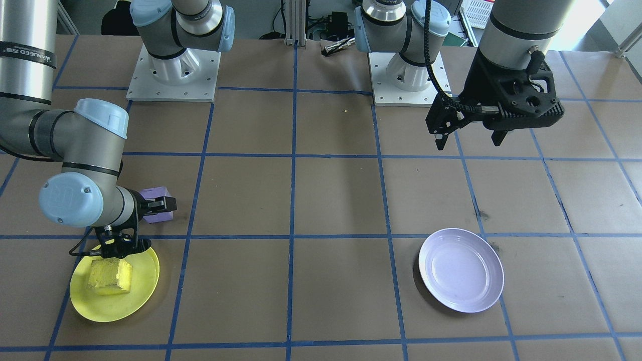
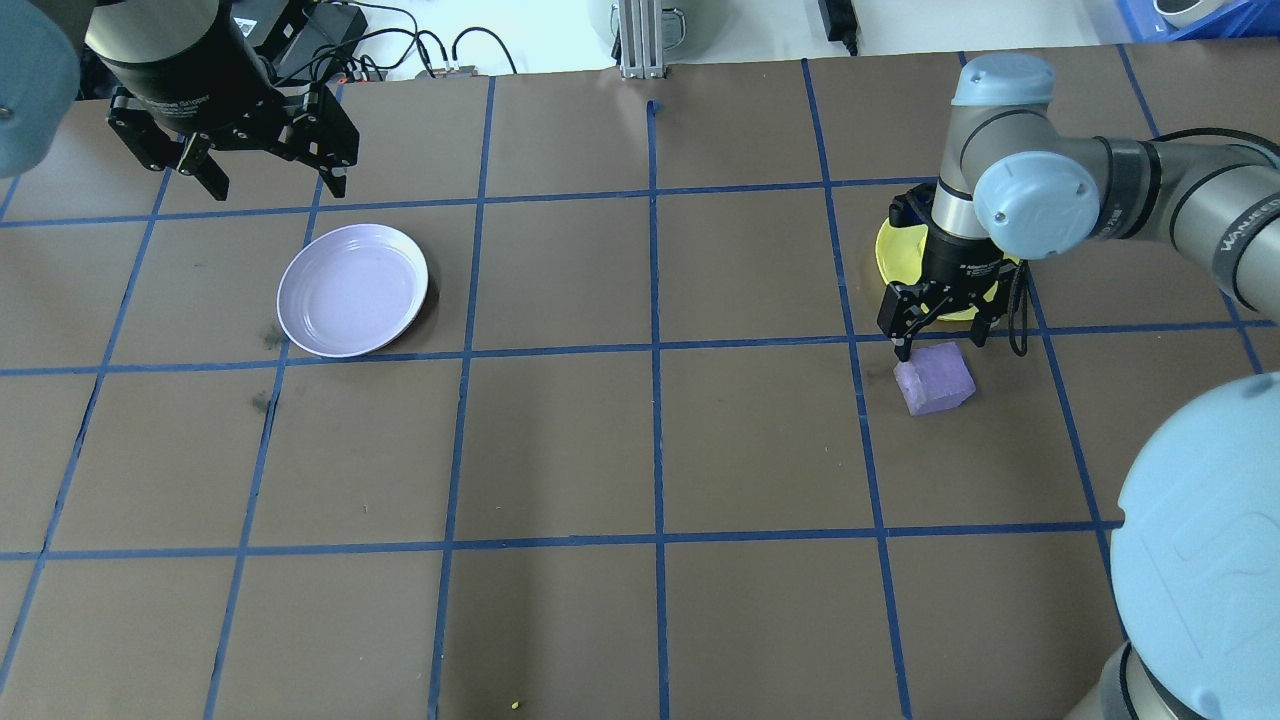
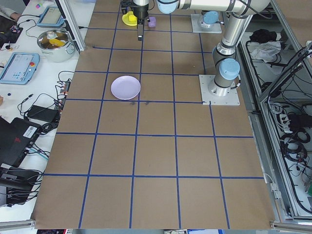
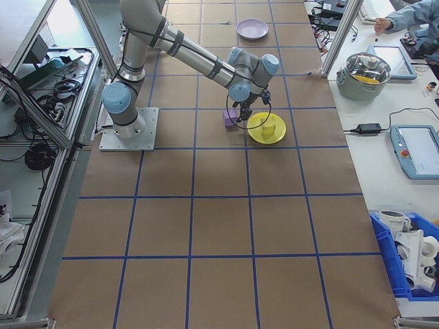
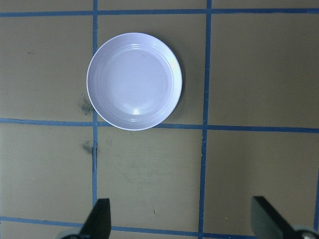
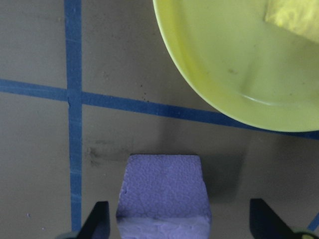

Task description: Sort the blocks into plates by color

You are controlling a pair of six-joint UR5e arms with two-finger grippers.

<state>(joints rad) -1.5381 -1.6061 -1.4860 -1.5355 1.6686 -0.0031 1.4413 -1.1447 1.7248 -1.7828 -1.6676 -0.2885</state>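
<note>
Purple block (image 2: pixel 935 378) on the counter (image 2: pixel 640 450), under the spread right gripper (image 2: pixel 940 340).
"WANEED" is printed on a band at the upper left of the front-facing view. At lower left there, the yellow block (image 1: pixel 110 275) lies in the yellow plate (image 1: pixel 145 296). The left gripper (image 2: pixel 265 180), fingers apart and empty, hangs beyond the lavender plate (image 2: pixel 352 290).

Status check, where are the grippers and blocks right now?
Right gripper open over purple block on the table. Left gripper open, empty. Yellow block in yellow plate; lavender plate empty. Nothing blocking.
</note>
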